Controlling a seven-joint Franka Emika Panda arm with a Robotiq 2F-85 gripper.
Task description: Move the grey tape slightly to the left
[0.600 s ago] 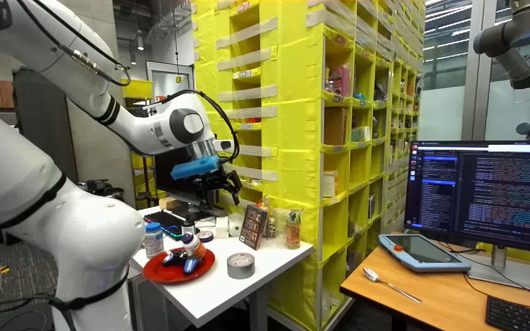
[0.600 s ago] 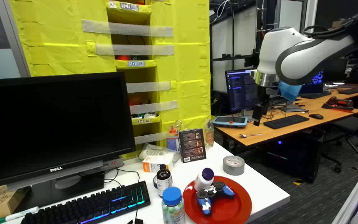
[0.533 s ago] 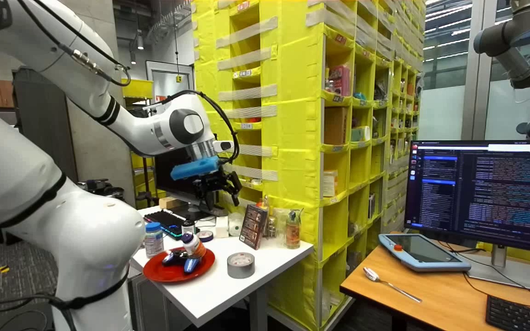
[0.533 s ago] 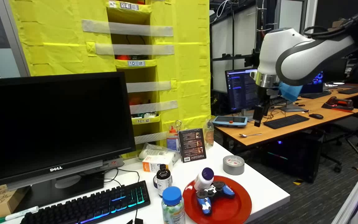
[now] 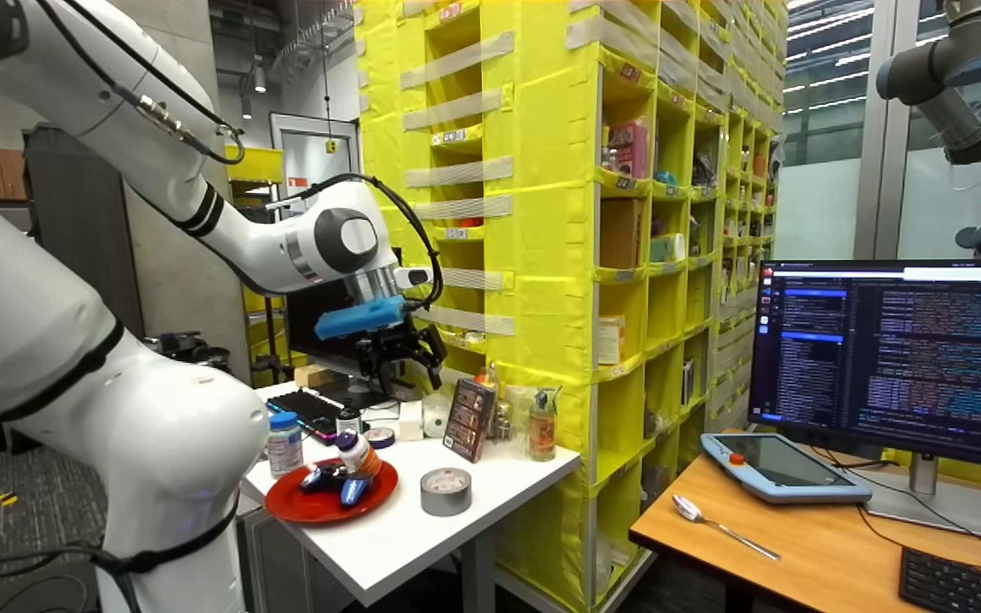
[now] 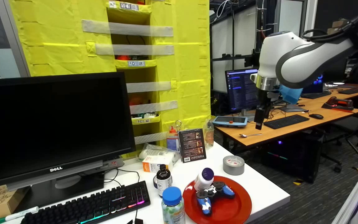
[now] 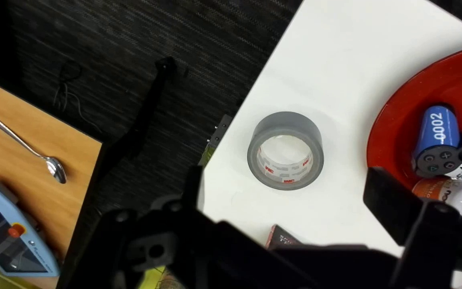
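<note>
The grey tape point(image 5: 446, 504) is a low roll lying flat on the white table near its edge. In an exterior view it point(image 6: 233, 170) lies beside the red plate. In the wrist view the tape point(image 7: 285, 124) shows between and ahead of the fingers, with a white inner core. My gripper point(image 7: 284, 192) has its fingers spread wide with nothing between them. In an exterior view the gripper point(image 5: 413, 385) hangs well above the table. In an exterior view its fingers point(image 6: 259, 119) overlap each other, seen side-on.
A red plate point(image 6: 242, 202) holds a game controller point(image 6: 204, 203) and a white bottle point(image 6: 201, 180). A dark case point(image 5: 469, 421) stands upright behind the tape. A spray bottle point(image 5: 542, 430) stands by the shelf. The table edge point(image 7: 251, 94) runs close by the tape.
My gripper and wrist have moved slightly down toward the table. The fingers stay spread, and the tape and the other table objects have not moved.
</note>
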